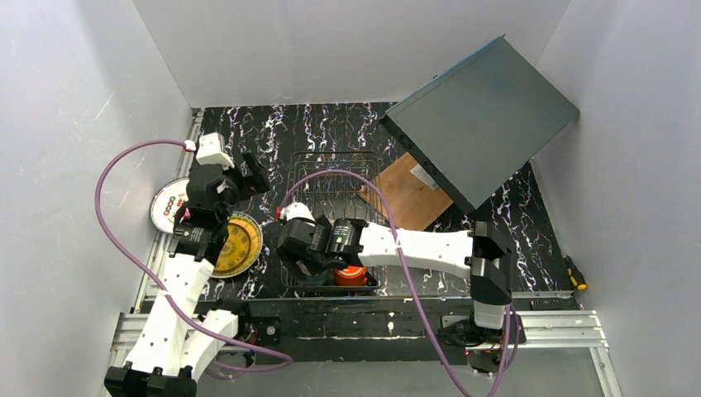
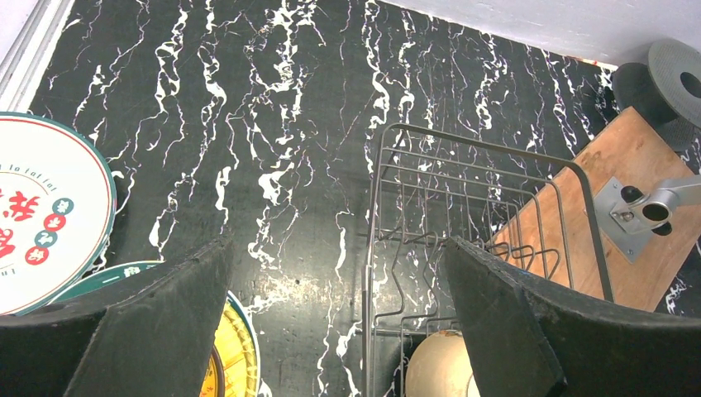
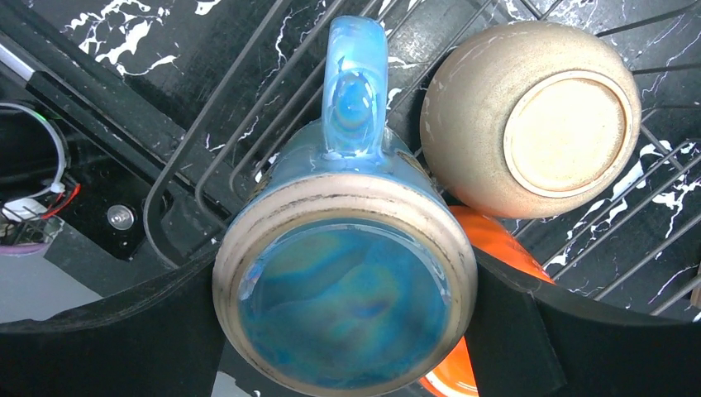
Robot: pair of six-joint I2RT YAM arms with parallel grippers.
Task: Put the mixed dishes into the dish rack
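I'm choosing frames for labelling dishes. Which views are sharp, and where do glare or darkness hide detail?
Top external: even light, no harsh shadows, but the dish rack fades into the dark marbled table. Left wrist: table and white plate sharp; the fingers are dark, showing little detail. Right wrist: blue mug fills the frame, slightly soft, with sheen on its glazed base; bowl crisp.

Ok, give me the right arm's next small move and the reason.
Probably lift the right gripper straight up, clear of the blue mug. It sits upside down in the dish rack beside the bowl and orange mug, jaws wide on either side; whether they grip it I cannot tell.
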